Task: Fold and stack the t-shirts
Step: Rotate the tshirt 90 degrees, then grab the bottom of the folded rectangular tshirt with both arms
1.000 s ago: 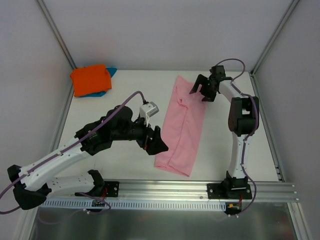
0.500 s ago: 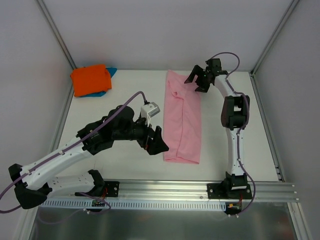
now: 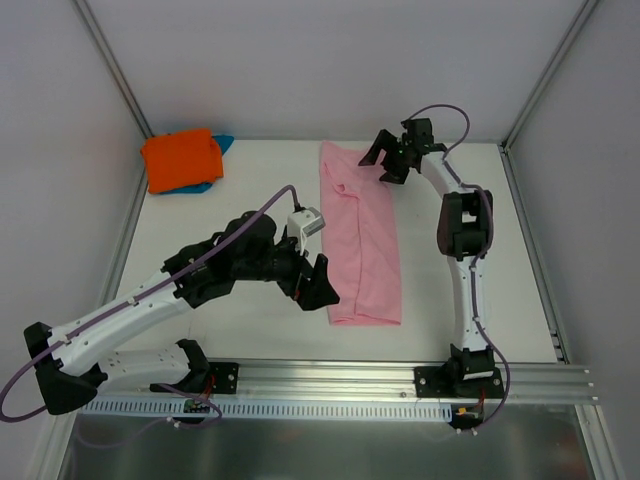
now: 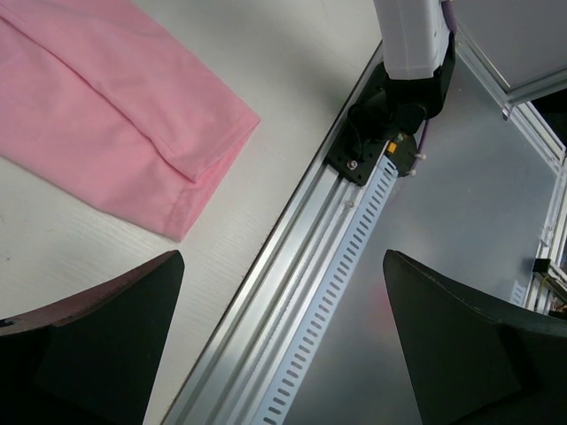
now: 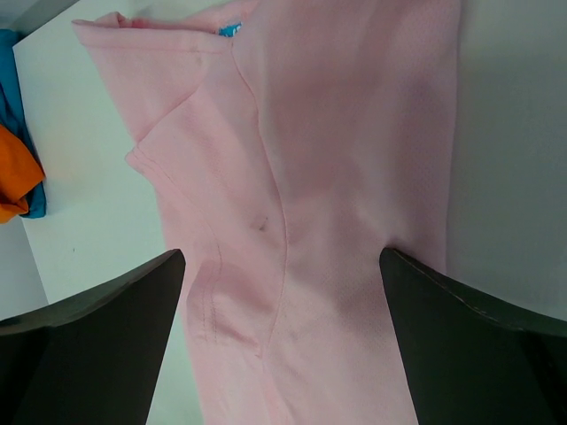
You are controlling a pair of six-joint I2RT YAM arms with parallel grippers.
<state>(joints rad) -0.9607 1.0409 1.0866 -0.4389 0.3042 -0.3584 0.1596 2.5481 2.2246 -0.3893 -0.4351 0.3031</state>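
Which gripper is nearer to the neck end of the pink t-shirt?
Right. The right gripper hangs at the neck end of the pink t-shirt, on the far side. The left gripper is beside the hem, at the near end.

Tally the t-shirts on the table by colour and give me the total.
pink t-shirt: 1
orange t-shirt: 1
teal-blue t-shirt: 1, mostly hidden under the orange one
Total: 3

stacked t-shirts (image 3: 182, 160): far-left corner | lone t-shirt (image 3: 362, 240): centre | left pincer (image 3: 318, 287): its near-left | right pincer (image 3: 384, 165): its far end
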